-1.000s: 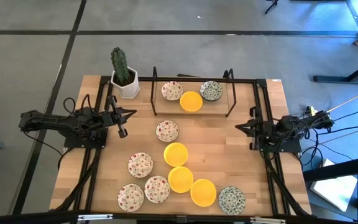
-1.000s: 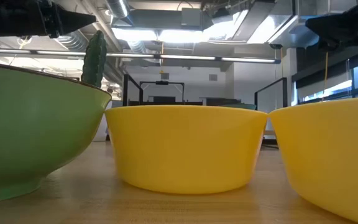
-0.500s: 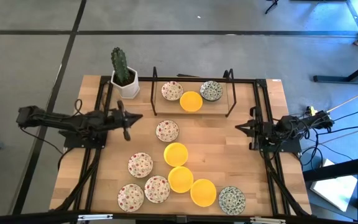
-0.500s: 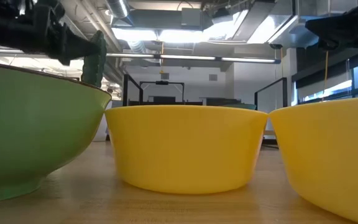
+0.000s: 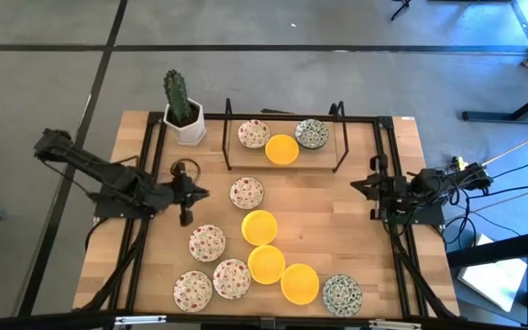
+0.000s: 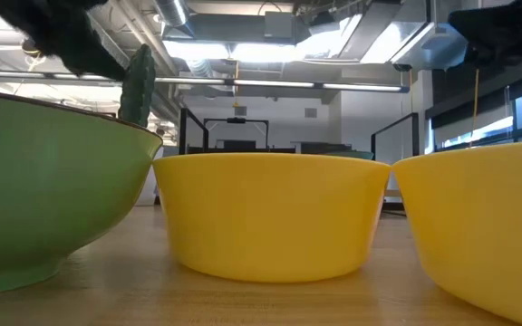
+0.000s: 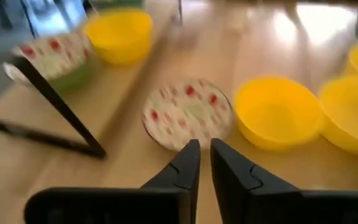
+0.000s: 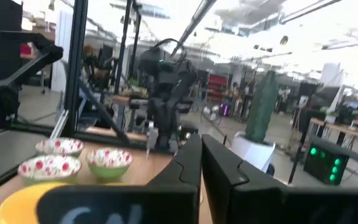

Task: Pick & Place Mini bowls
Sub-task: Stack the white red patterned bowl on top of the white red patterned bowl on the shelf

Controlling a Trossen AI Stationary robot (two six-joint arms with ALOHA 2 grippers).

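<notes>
Several mini bowls lie on the wooden table in the high view: a red-speckled one (image 5: 246,192) in the middle, yellow ones (image 5: 259,226) and more red-speckled ones (image 5: 207,243) nearer, and a blue-green one (image 5: 342,293) at the near edge. Three bowls sit on the black wire rack (image 5: 282,137) at the far side. My left gripper (image 5: 200,192) is slightly open and hovers just left of the middle red-speckled bowl (image 7: 188,112), tipped down toward it without touching. My right gripper (image 5: 354,186) is shut and waits at the right side.
A cactus in a white pot (image 5: 183,115) stands at the far left corner beside the rack. Black frame rails (image 5: 145,229) run along both table sides. Bare wood lies between the middle bowl and the right arm. The low view is filled by near bowls (image 6: 270,213).
My left gripper has swung from near the cactus pot toward the near edge and slightly right, tipping downward, and now points at the middle red-speckled bowl. The bowls and the right arm have stayed still.
</notes>
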